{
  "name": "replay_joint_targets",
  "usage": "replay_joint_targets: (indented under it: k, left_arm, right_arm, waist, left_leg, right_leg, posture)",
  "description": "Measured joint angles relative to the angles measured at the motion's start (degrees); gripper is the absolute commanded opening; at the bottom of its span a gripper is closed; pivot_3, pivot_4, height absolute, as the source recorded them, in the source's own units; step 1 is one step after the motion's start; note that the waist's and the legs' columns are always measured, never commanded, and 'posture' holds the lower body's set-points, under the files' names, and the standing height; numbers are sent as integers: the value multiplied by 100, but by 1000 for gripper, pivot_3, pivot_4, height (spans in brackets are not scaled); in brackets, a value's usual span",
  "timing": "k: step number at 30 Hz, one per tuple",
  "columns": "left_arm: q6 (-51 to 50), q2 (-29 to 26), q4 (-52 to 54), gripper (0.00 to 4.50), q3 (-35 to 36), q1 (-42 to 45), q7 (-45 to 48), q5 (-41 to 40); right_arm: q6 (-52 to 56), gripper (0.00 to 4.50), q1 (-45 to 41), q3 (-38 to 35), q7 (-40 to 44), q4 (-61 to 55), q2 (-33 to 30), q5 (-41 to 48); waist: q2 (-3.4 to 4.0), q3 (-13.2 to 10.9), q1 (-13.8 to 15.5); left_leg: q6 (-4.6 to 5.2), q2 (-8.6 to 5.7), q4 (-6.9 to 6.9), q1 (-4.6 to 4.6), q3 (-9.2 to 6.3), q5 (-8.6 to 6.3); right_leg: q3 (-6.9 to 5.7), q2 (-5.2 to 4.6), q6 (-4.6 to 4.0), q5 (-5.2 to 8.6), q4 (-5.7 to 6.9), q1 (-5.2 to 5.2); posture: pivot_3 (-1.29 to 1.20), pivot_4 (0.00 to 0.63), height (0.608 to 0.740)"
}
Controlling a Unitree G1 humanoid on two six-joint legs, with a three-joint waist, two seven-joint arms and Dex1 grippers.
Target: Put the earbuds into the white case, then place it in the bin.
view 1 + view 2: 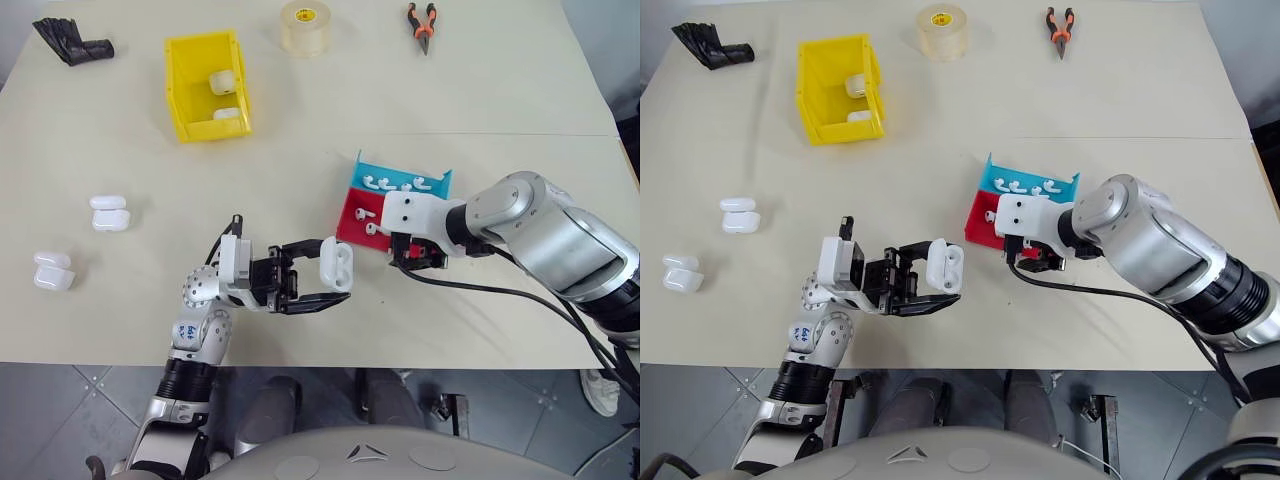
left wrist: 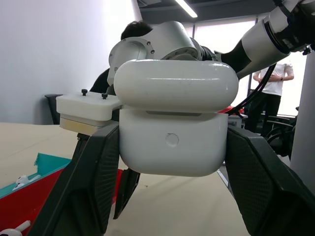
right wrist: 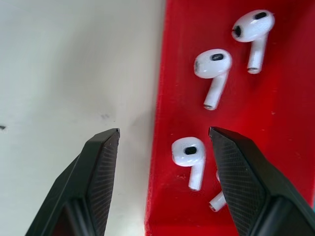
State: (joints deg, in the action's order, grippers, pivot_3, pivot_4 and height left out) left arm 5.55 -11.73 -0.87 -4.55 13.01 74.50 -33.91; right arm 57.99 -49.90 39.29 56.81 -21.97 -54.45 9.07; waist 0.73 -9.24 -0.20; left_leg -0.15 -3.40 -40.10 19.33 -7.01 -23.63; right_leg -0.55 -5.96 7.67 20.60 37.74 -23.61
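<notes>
Hovering right gripper [image 3: 162,142], fingers spread, straddling the red tray's [image 3: 285,123] edge; nearest earbud [image 3: 189,156] just at 5 o'clock, stem toward 6. Left gripper [image 1: 325,282] pinching the white case [image 1: 336,264], far closer than the bin [image 1: 180,95].

Five white cases [image 1: 336,264], one bin [image 1: 180,90], one tape roll [image 1: 305,27], one pliers [image 1: 421,25]

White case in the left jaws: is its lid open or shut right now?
Open. The white case sits clamped in the left gripper with its lid swung back, and the two empty earbud wells show in the head views.
</notes>
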Motion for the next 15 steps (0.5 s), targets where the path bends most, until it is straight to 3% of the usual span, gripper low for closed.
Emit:
replay_joint_targets:
  k: [3,5,10,15]
  left_arm:
    - [0,0,4,2802,0,-3,-4,0]
    - [0,-1,5,2802,0,-5,-11,0]
    - [0,-3,12,2802,0,-14,-42,0]
    - [0,-21,17,2802,0,-30,-56,0]
  right_arm:
    - [-78,2998,59,-1,107,32,-53,-138]
    - [-129,2635,109,-1,162,61,-54,-196]
    - [-273,1119,125,-12,247,123,-53,-418]
    - [-408,1119,167,-35,346,167,-43,-581]
  waist:
    - [0,0,0]
    - [0,0,-1]
    - [0,0,0]
    - [0,0,0]
  left_leg:
    - [0,0,0,0,0,0]
    - [0,0,0,0,1,0]
    - [0,0,1,0,0,0]
    - [0,-2,2,0,0,0]
  right_leg:
    - [0,-1,0,0,-1,0]
    - [0,-4,0,0,0,0]
    - [-3,-26,0,0,-1,0]
    - [-18,-35,0,0,-3,1]
  posture:
    - [0,150,740]
    - [0,150,740]
    - [0,150,740]
    - [0,150,740]
